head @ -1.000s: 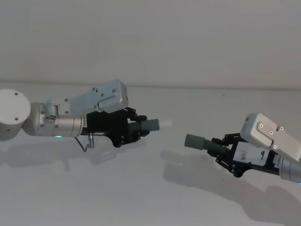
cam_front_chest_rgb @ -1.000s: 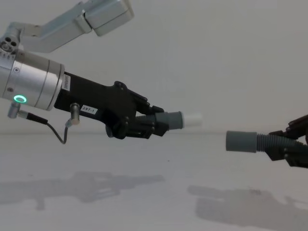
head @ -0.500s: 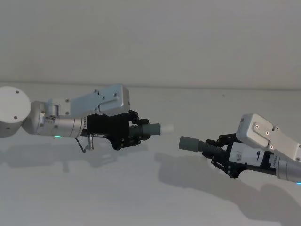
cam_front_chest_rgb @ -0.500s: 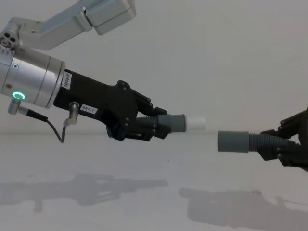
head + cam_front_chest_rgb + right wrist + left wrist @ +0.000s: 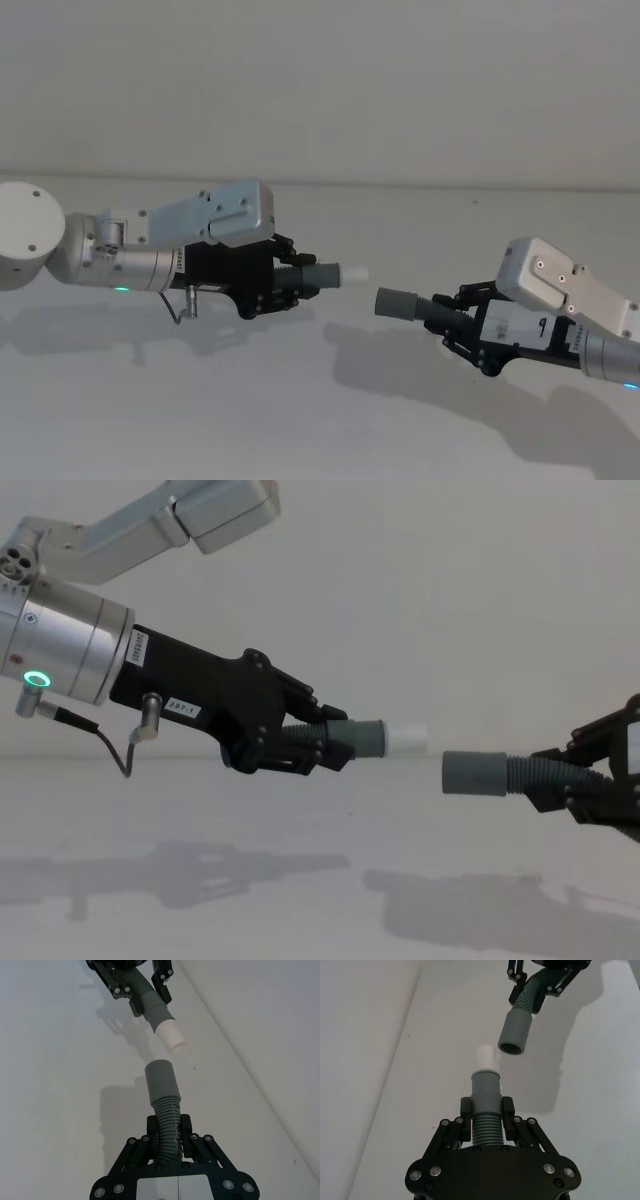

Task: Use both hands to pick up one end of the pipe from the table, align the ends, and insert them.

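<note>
Change since a second ago: the gap between the two cuffs has been narrowed; the right-hand piece has been brought leftward toward the left-hand piece, which has scarcely shifted.
Meaning for the task: both pieces are judged already lifted, with alignment under way and insertion not yet done.
Left black blocky gripper point(image 5: 283, 281): held above the desk at left-centre; jaws pinched on the rear of the smooth cuff of its hose piece, where it meets the ribbed section.
Left dark grey corrugated hose piece point(image 5: 485, 1131): carried clear of the desk, pointing right; its smooth lighter grey cuff point(image 5: 363, 738) ends in a small white stub point(image 5: 407, 739).
Right black blocky gripper point(image 5: 468, 329): held above the desk at right, lower and nearer than the left one; jaws pinched on the corrugated part of its hose piece.
Right dark grey corrugated hose piece point(image 5: 167, 1117): carried clear of the desk, pointing left; its smooth grey open-mouthed cuff point(image 5: 475, 774) faces the stub.
Relation of the ends: near but apart; in the chest view the right cuff sits slightly lower than the stub, and in the left wrist view its mouth lies to one side of the stub's axis.
Off-white matte desk point(image 5: 300, 420): marked by the shadows of both arms.
Next move, as judged: the right cuff is to be raised and squared to the stub before being pushed on.
Risk, as judged: a rim catching on the stub if the offset is left uncorrected.
</note>
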### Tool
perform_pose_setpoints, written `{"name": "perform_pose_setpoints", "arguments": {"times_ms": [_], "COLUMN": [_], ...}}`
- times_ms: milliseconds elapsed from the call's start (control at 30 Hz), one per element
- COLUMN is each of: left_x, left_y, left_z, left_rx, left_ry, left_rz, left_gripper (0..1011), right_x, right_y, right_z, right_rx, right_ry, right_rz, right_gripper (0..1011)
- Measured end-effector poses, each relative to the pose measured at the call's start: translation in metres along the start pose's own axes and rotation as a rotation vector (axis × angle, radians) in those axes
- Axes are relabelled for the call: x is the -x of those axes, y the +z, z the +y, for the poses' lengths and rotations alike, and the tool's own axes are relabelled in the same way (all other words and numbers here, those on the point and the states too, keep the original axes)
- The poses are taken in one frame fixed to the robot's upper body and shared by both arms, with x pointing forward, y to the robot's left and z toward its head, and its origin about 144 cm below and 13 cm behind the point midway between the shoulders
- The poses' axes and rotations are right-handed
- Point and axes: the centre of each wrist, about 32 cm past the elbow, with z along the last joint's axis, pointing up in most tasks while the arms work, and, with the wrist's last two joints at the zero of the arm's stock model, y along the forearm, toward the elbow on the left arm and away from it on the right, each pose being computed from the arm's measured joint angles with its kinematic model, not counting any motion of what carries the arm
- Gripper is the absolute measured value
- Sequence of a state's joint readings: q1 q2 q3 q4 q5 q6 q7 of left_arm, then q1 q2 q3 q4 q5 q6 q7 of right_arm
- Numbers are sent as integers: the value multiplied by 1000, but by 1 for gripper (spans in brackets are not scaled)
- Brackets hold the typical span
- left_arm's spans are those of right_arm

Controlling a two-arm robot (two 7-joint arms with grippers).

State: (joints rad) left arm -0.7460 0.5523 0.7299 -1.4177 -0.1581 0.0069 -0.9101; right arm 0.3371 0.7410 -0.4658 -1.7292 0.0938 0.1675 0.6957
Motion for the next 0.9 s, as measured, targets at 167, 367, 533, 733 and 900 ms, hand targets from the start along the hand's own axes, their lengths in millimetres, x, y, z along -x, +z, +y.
{"name": "perform_pose_setpoints", "arguments": {"times_ms": [167, 367, 533, 733, 900], "left_x": [-1, -1, -2, -2, -2], "left_y": [-1, -2, -3, -3, -3], "left_z": [-1, -2, -3, -4, -5], "left_rx": [6, 10, 11, 8, 7], "left_ry": [-1, -2, -2, 1, 4], "left_rz": [2, 6, 7, 7, 6], "left_gripper": [347, 347, 347, 347, 347], "right_x": [-1, -1, -1, -2, -2], "right_y": [0, -1, -2, -4, -5], "right_z": [2, 3, 4, 2, 1], "right_rx": [-4, -8, -9, -7, -5], "right_ry": [2, 2, -2, -8, -12], "right_rz": [1, 2, 4, 5, 6], "right_gripper": [268, 268, 268, 268, 268]}}
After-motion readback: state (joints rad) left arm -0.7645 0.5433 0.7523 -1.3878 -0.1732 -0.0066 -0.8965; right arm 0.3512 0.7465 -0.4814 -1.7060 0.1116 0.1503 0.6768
